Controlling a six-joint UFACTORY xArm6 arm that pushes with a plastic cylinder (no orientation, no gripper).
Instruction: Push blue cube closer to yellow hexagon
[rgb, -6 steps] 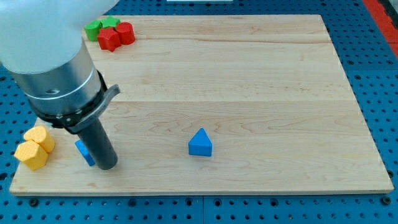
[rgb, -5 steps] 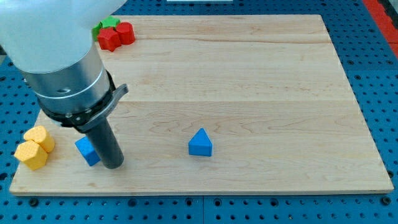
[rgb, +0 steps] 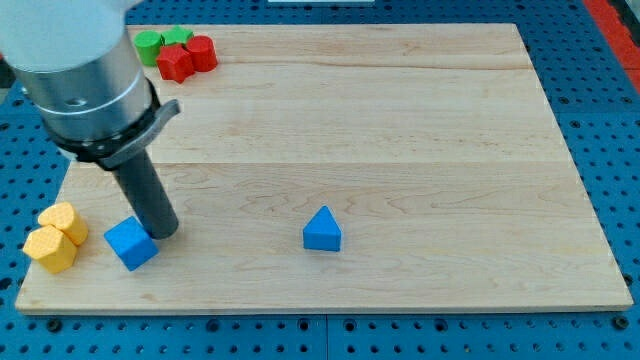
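Wooden surface (rgb: 400, 120) on a blue pegboard base (rgb: 620, 150). Arm housing fills the upper left of the frame; dark rod descends from it.

My tip (rgb: 164, 232) sits at lower left, just at the upper-right edge of the blue cube (rgb: 131, 243); touching or a hair apart, cannot tell which. No tool with jaws here, only the bare rod, nothing pinched.

Blue cube lies near the lower-left corner of the surface, turned so one corner faces the frame's bottom. To its left, near but apart, two yellow blocks touching each other: a yellow heart (rgb: 63, 221) above, a yellow hexagon-like block (rgb: 50, 249) below.

Blue triangle (rgb: 322, 230) lower centre, well apart from the cube.

Upper left corner: cluster of two green blocks (rgb: 150, 43) and two red blocks (rgb: 187, 57), bunched together; shapes not clear.
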